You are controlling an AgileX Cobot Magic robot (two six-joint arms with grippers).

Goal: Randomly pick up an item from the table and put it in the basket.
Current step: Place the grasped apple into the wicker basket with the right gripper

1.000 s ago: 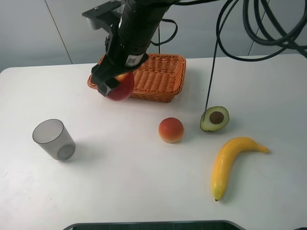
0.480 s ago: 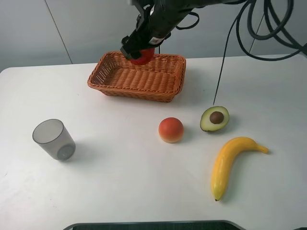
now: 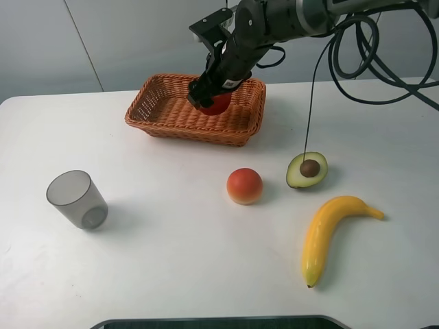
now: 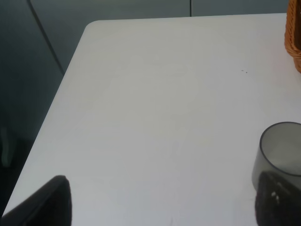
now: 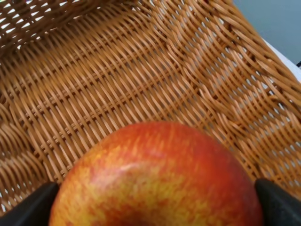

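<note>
The red apple (image 3: 218, 104) with yellowish streaks is held in my right gripper (image 3: 210, 96), low inside the orange-brown wicker basket (image 3: 171, 113) at the back of the white table (image 3: 171, 260). In the right wrist view the apple (image 5: 157, 176) fills the space between the two dark fingertips (image 5: 28, 207), with the basket's woven floor (image 5: 117, 80) close behind it. My left gripper (image 4: 162, 207) is open over the table's left part; only its two dark fingertips (image 4: 44, 202) show, with nothing between them.
A grey translucent cup (image 3: 77, 199) stands at the left, also seen in the left wrist view (image 4: 280, 157). A smaller orange-red round fruit (image 3: 245, 186), an avocado half (image 3: 307, 169) and a yellow banana (image 3: 328, 233) lie at the right front. Black cables (image 3: 370, 48) hang at the back right.
My right arm carried the apple from the basket's front left rim up over its back, then lowered it into the basket's right part. The left arm has not moved.
</note>
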